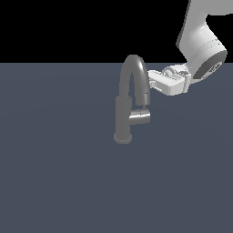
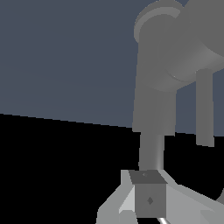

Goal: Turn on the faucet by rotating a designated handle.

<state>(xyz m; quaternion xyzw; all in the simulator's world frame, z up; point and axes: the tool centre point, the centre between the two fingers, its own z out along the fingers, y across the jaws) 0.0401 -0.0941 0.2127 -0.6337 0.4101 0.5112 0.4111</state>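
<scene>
1 faucet [image 1: 124, 113], 1 handle [image 1: 140, 117], 1 gripper [image 1: 150, 78], grip state unclear.

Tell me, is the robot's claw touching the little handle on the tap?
Apart. In the exterior view, the gripper sits up beside the spout's arch, with clear space between it and the handle below.

A flat, dark blue-grey bench [image 1: 54, 182] is filling the lower part of the exterior view, ending at a straight far edge against black. The faucet [image 1: 124, 116] is standing upright on it, its round base flange sitting flat on the surface, near the middle and toward the far edge.
</scene>
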